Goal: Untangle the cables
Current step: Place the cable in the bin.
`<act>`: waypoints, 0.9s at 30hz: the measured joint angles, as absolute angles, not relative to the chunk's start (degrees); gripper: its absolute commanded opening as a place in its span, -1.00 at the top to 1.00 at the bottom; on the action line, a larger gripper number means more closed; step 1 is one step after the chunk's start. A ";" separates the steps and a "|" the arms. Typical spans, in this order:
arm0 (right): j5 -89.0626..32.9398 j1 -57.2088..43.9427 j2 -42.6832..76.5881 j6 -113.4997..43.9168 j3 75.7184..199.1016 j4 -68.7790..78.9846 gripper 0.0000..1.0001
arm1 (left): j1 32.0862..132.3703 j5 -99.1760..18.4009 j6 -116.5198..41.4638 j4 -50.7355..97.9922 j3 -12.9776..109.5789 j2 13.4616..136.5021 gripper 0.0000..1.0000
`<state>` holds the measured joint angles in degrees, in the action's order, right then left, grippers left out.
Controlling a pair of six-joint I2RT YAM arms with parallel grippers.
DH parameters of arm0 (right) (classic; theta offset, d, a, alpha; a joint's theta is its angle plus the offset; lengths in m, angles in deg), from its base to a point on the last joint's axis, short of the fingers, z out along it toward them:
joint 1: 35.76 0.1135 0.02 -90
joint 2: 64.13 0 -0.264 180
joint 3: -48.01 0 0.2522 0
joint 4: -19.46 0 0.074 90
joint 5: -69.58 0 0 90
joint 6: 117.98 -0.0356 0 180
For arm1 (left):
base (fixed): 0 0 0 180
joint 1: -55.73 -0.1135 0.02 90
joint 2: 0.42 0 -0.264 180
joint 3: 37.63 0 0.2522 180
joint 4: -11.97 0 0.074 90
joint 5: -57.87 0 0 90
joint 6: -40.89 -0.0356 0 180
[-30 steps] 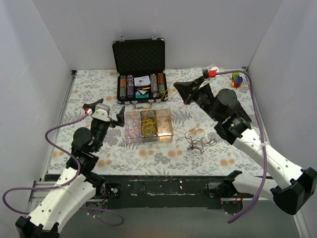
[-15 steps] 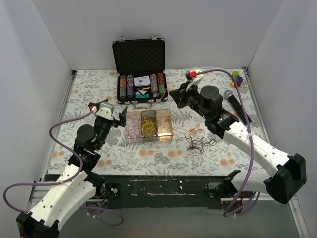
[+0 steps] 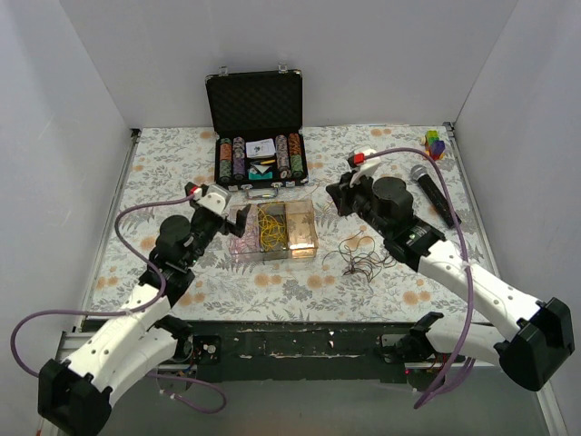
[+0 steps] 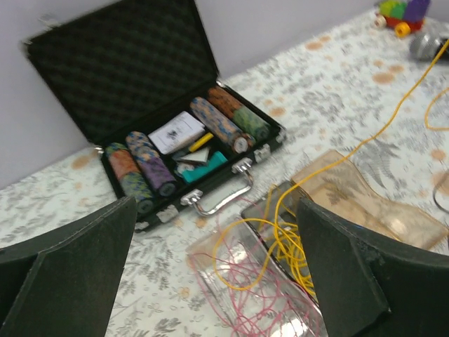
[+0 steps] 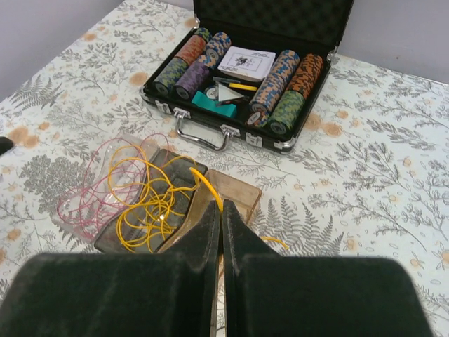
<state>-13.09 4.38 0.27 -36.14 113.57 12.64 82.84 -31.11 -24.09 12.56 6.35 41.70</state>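
We look down on a table [image 3: 163, 163] covered in a floral cloth, boxed in by plain white walls. Both arms reach forward from the near edge, each trailed by a purple hose.

Nearest to us, right of centre, the dark brown cables [image 3: 365, 263] lie in a loose clump on the cloth, just beside the clear tray [image 3: 303, 227] and outside it. The tray sits at mid-table and is split into compartments. The pink cables [image 3: 243, 238] fill its left compartment and spill a little over the left wall. The yellow loops [image 3: 270, 227] sit in the middle one.

The left gripper [image 3: 221, 215] hovers at the tray's left end with its jaws spread wide and nothing between them. From its wrist camera we see the pink and yellow strands below the gap.

The right gripper [image 3: 336, 193] hangs beyond the tray's far right corner. Its fingers are pressed tight together, pinching a yellow cable [image 4: 365, 142]. That strand runs slack from the middle compartment up towards the fingertips [image 5: 210, 214].

Farther back, an open poker chip case [image 3: 257, 109] stands with its lid up, with rows of chips and a card deck inside. A microphone [image 3: 430, 189] lies at the right, and a small colourful toy [image 3: 436, 143] sits in the far right corner.
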 measured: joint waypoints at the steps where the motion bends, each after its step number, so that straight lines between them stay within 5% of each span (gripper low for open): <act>1: -12.93 4.38 -0.78 -36.16 112.56 12.51 0.97 | 82.84 -32.55 -24.16 12.41 6.35 43.50 -0.96; 8: -11.40 4.38 -7.42 -36.73 108.04 11.68 0.97 | 82.84 -43.09 -24.31 10.88 6.35 57.00 -0.96; 12: -10.46 4.38 -9.87 -36.77 107.71 11.20 0.97 | 82.84 -46.96 -24.79 9.61 6.48 64.17 -0.58; 16: -10.03 4.38 -12.88 -36.75 107.25 10.19 0.97 | 82.84 -48.90 -24.51 8.21 7.99 70.58 0.26; 19: -10.09 4.38 -15.14 -36.77 106.44 9.18 0.97 | 82.84 -49.10 -24.11 5.33 9.28 73.66 0.53; 27: -11.12 4.38 -17.28 -36.80 106.03 8.20 0.97 | 82.89 -52.73 -22.43 3.71 14.15 75.87 0.73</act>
